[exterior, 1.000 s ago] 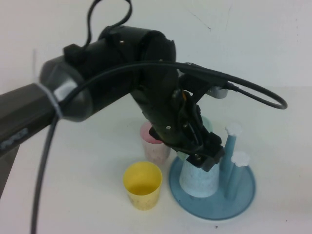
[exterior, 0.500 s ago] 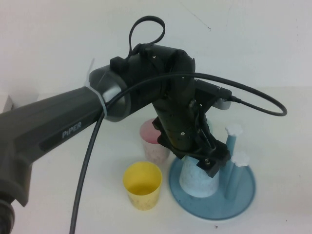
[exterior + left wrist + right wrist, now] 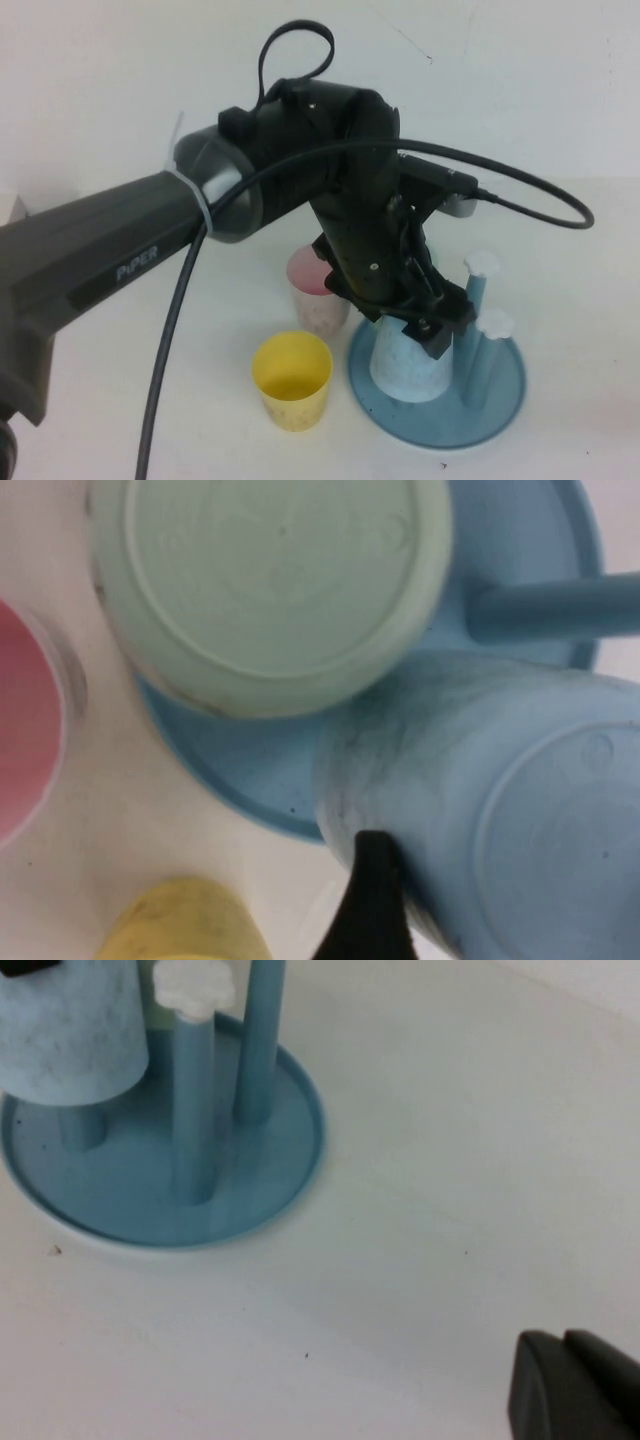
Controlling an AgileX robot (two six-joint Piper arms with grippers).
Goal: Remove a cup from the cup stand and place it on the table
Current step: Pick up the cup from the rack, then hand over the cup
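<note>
The task looks barely begun; the cup [image 3: 408,362] sits upside down over a peg on the cup stand [image 3: 500,400], which stands toward the near right part of the worktop [image 3: 580,260]; lifting it off and setting it down remain, I judge. The left pincer [image 3: 428,325] is down at the cup's upper end; one dark fingertip [image 3: 370,900] lies against the cup's wall in the left wrist view, but how wide the pincer stands and whether it grips I cannot tell. The right pincer [image 3: 575,1385] hangs over bare worktop beside the stand, its opening also unclear. A mint green cup [image 3: 270,580] is inverted on the stand too; a yellow cup [image 3: 292,378] and a pink cup [image 3: 318,290] stand upright just left of it. The worktop is plain off-white, slightly flecked; a pale wall rises behind its far edge.
</note>
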